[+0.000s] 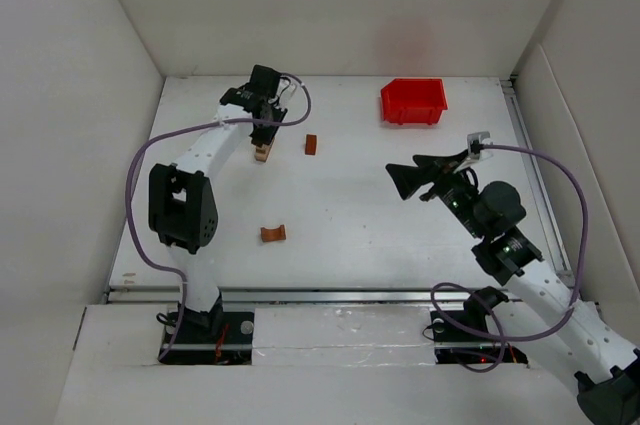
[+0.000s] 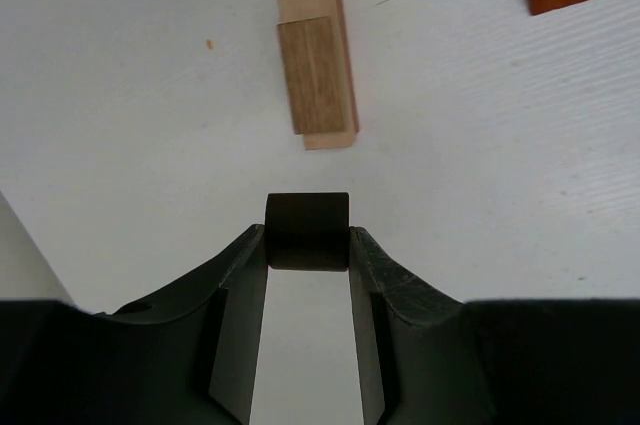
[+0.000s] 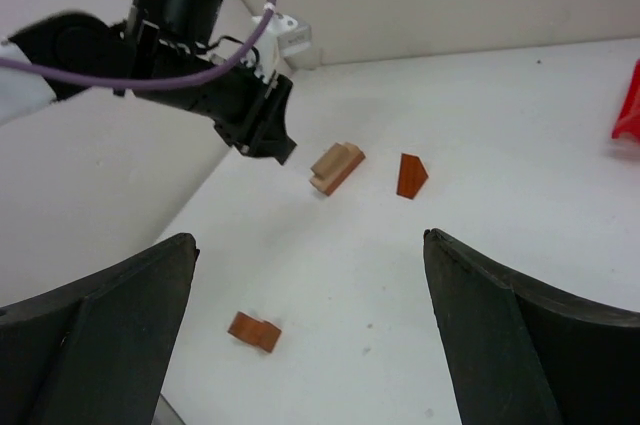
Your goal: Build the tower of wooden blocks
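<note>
At the far left of the desk (image 1: pixel 400 235), the left arm reaches out toward the back corner, and its left claw (image 2: pixel 307 241) is clenched on a dark brown block (image 2: pixel 307 229), which sits squarely between the two fingertips with its top face showing in the wrist view. The block is held close to the tower (image 2: pixel 318 65) but apart from it, with a strip of bare desk between them. The tower is two layers: a pale tan bar lying flat with a shorter, browner piece resting along its top, so that both ends of the lower bar stick out. Nearer the arms and slightly right of the tower, an arch block (image 1: pixel 273 234) of reddish-brown wood lies alone, well apart from everything else. Just to the right of the tower, a small reddish-brown block (image 1: pixel 311 144) stands by itself near the back of the desk. Further right, against the far edge, sits a red bin (image 1: pixel 413 101). On the right side, the right claw (image 1: pixel 397 183) is released, its fingers spread wide and holding nothing, above the bare desk in front of the bin and pointing leftward toward the blocks.
</note>
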